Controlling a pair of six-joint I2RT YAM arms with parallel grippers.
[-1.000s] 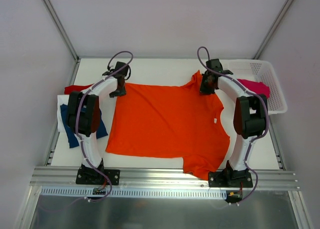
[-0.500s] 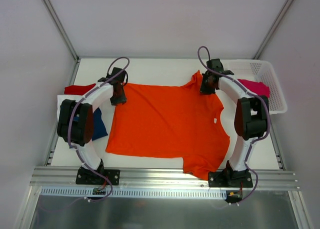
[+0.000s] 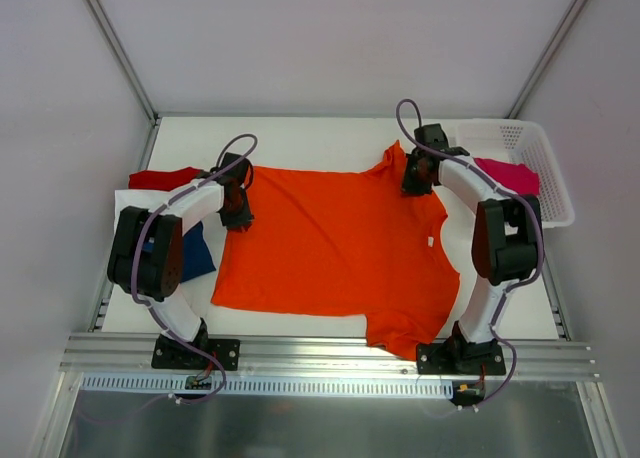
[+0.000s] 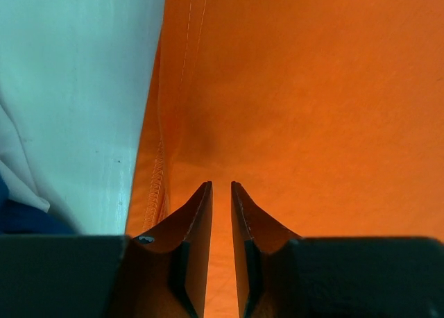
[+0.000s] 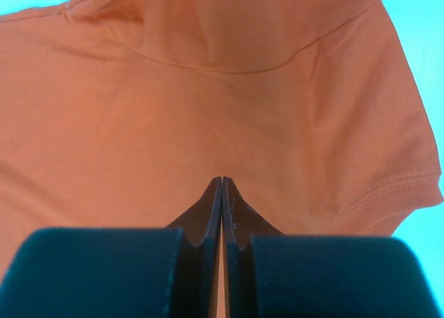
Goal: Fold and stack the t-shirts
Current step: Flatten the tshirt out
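Note:
The orange t-shirt (image 3: 335, 248) lies spread flat on the white table, collar toward the right. My left gripper (image 3: 237, 212) is down on its left hem; in the left wrist view the left gripper (image 4: 221, 186) has its jaws a narrow gap apart, orange cloth (image 4: 312, 89) showing through and smooth just ahead of the tips. My right gripper (image 3: 415, 180) sits on the shirt's far right shoulder. Seen from the right wrist, the right gripper (image 5: 222, 180) is shut, tips together over the orange cloth (image 5: 139, 123); no fold shows between them.
A navy t-shirt (image 3: 195, 258), a white one (image 3: 125, 218) and a red one (image 3: 165, 178) lie at the table's left edge. A white mesh basket (image 3: 545, 153) at the back right holds a magenta t-shirt (image 3: 510, 174). Frame rails run along the sides.
My left gripper has come toward the near side along the shirt's left hem and its jaws have narrowed. The right gripper has stayed in place, shut.

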